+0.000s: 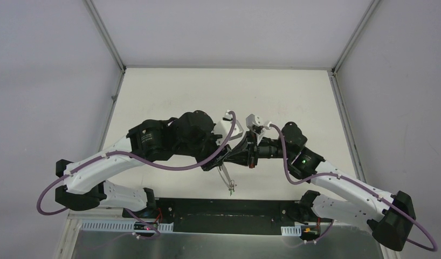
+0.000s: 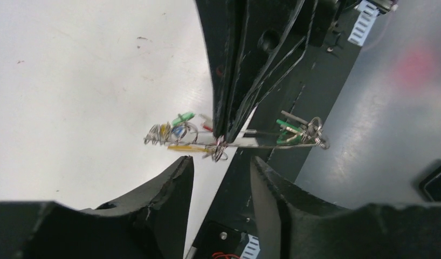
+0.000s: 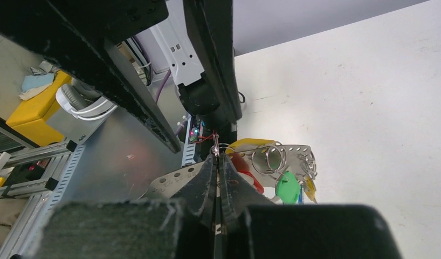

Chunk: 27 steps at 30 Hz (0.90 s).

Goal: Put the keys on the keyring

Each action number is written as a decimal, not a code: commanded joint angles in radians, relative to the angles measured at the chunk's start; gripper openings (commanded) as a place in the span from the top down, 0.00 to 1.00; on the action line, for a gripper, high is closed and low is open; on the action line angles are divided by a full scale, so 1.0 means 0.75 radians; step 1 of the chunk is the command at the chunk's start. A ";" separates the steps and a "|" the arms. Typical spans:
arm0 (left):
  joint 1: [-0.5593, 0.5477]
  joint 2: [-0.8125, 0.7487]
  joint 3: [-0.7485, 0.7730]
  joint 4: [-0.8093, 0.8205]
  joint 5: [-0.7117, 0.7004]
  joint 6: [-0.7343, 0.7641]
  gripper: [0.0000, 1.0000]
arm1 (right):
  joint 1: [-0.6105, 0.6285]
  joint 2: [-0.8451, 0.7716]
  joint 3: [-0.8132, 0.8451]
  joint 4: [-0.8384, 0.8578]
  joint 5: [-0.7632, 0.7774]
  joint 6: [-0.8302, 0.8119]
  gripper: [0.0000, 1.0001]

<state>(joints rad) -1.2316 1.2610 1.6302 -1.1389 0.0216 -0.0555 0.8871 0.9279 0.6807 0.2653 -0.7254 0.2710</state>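
The keyring (image 2: 272,145), a thin grey wire hoop, hung above the near middle of the table (image 1: 170,91), pinched in the clenched right gripper (image 3: 218,164). Keys (image 3: 287,186) with green, yellow and red heads bunched along it. The left gripper (image 2: 221,175) stood released just beside it, holding nothing. The table was off-white and matte, with plain grey walls (image 1: 46,81) around it.

You see thin shiny grey metal in the keyring (image 2: 261,146), glossy coloured plastic heads on the keys (image 3: 287,186), and a smooth matt white table (image 1: 207,91)
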 commanded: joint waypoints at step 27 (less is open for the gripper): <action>-0.013 -0.764 -1.061 1.404 0.135 0.043 0.72 | 0.007 -0.055 -0.035 0.308 -0.097 0.129 1.00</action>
<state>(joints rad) -1.2316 0.6609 0.8280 -0.1925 0.0967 -0.0360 0.8871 0.8967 0.6502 0.3943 -0.7689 0.3477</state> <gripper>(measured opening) 0.324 0.008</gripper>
